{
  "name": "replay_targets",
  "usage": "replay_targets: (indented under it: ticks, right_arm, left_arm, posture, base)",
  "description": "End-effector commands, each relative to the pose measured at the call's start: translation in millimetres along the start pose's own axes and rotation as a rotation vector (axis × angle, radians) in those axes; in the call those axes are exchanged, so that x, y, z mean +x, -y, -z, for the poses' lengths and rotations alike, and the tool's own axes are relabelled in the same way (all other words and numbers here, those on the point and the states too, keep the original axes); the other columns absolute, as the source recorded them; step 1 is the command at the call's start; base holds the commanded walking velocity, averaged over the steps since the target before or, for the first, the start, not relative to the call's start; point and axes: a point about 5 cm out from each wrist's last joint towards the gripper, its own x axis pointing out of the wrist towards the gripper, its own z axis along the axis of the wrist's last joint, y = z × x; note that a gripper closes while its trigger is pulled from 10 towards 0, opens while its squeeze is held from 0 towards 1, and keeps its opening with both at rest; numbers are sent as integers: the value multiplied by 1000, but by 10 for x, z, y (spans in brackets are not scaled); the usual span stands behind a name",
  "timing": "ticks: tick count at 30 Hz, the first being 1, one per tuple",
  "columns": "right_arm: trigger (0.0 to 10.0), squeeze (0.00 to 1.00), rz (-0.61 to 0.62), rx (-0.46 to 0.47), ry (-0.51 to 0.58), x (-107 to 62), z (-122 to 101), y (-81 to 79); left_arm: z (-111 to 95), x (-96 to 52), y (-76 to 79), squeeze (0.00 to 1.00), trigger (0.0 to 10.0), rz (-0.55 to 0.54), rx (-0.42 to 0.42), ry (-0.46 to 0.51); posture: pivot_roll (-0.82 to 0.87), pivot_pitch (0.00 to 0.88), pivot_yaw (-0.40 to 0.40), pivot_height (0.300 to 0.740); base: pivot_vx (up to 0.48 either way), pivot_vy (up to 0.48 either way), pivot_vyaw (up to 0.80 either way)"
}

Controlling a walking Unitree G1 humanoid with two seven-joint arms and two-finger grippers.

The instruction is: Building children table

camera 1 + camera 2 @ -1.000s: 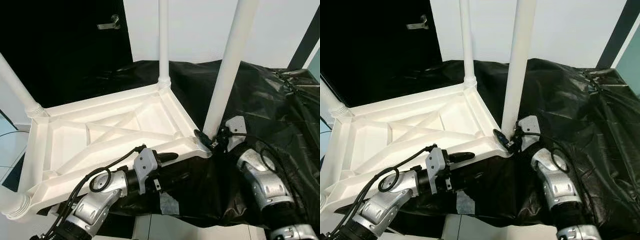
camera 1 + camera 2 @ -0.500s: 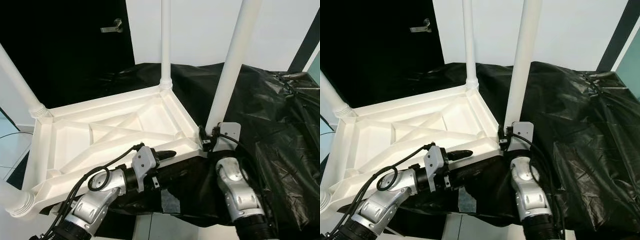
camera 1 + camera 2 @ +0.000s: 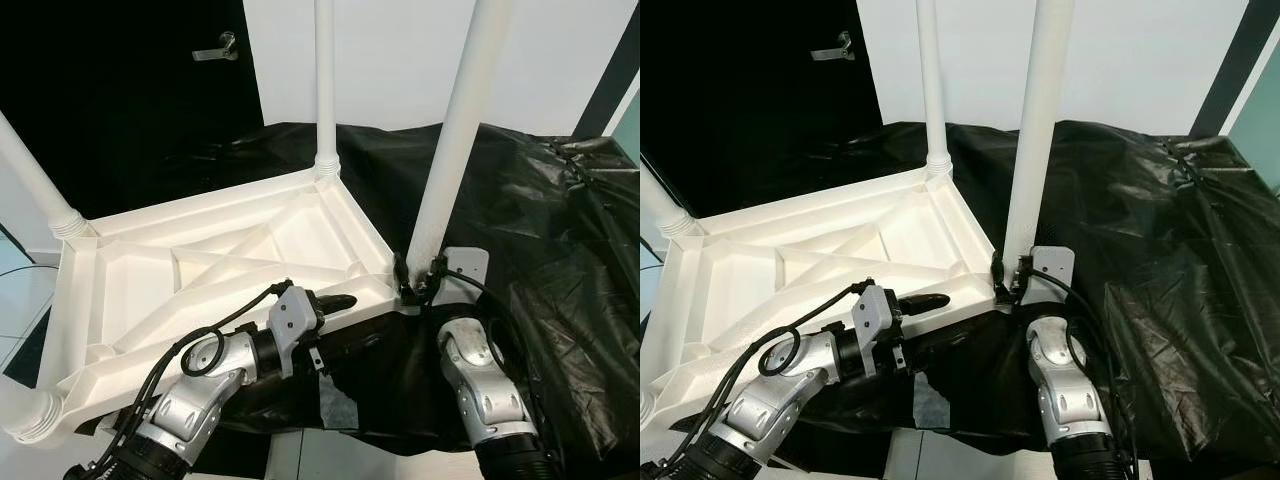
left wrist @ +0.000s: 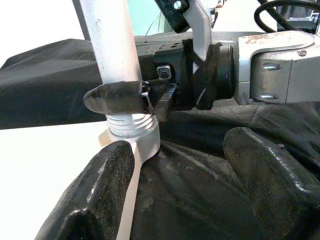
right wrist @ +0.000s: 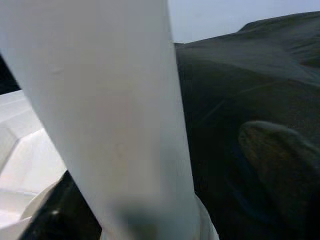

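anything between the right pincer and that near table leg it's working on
Nothing visible does. The right pincer is already at the base of the near leg, where it meets the upturned tabletop, one finger on each side.

Crumpled black plastic sheet (image 3: 560,230) over surface; dark door (image 3: 130,90) with metal handle (image 3: 218,47); white wall (image 3: 390,60) behind.
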Motion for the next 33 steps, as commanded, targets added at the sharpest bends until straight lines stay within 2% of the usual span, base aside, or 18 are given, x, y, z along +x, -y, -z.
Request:
replay_targets:
  ticks: [1,2,6,9,11,12,13,14,15,16,18,20,21,22,23,25,33]
  right_arm:
    - [10000,75,-82,-9,36,-33,-55,114]
    - [10000,0,-155,-10,33,-38,-63,148]
    - [10000,0,-247,-34,38,-36,-83,183]
    - [10000,0,-319,-50,33,2,-100,204]
    - [10000,0,-420,-64,16,65,-107,194]
    - [10000,0,-420,-64,16,65,-107,194]
    - [10000,0,-474,-76,4,93,-104,176]
    - [10000,0,-594,-88,-23,129,-89,121]
    - [10000,0,-594,-88,-23,129,-89,121]
    - [10000,0,-643,-98,-33,136,-79,106]
    - [10000,0,-643,-98,-33,136,-79,106]
    - [10000,0,-708,-123,-52,168,-63,105]
    - [4706,0,-725,-134,-61,188,-58,120]
    - [4706,0,-725,-134,-61,188,-58,120]
    - [275,0,-731,-144,-65,201,-57,142]
    - [0,0,-735,-149,-72,213,-54,182]
    - [0,0,-667,-136,-91,173,14,298]
  left_arm:
    - [33,-27,0,0,10000,31,-3,-30]
    - [30,-31,-2,0,10000,31,-2,-30]
    - [29,-38,-5,0,10000,32,-2,-30]
    - [30,-45,-1,0,10000,35,-4,-31]
    - [31,-46,-2,0,10000,39,-3,-32]
    - [31,-46,-2,0,10000,39,-3,-32]
    - [30,-46,-6,0,10000,41,0,-33]
    - [25,-57,-31,0,10000,35,5,-37]
    - [25,-57,-31,0,10000,35,5,-37]
    - [26,-63,-36,0,10000,34,6,-39]
    - [26,-63,-36,0,10000,34,6,-39]
    - [34,-71,-28,0,10000,44,8,-46]
    - [35,-72,-29,0,10000,45,11,-48]
    - [35,-72,-29,0,10000,45,11,-48]
    - [31,-69,-35,0,10000,43,13,-47]
    - [24,-66,-47,0,10000,36,14,-44]
    - [26,-64,-36,0,10000,28,16,-43]
  posture:
    - [22,0,40,740]
    - [22,0,38,740]
    - [23,0,38,740]
    - [23,0,41,740]
    - [30,0,37,740]
    - [30,0,37,740]
    - [31,0,36,740]
    - [29,0,41,740]
    - [29,0,41,740]
    - [30,0,43,740]
    - [30,0,43,740]
    - [35,0,39,740]
    - [39,0,34,740]
    - [39,0,34,740]
    - [41,0,30,740]
    - [41,0,30,740]
    - [42,0,24,740]
  base:
    - [0,0,0]
    - [0,0,0]
    - [0,0,0]
    - [0,0,0]
    - [0,0,0]
    - [0,0,0]
    - [0,0,0]
    - [0,0,0]
    - [0,0,0]
    - [0,0,0]
    - [0,0,0]
    - [0,0,0]
    - [0,0,0]
    - [0,0,0]
    - [0,0,0]
    - [0,0,0]
    - [0,0,0]
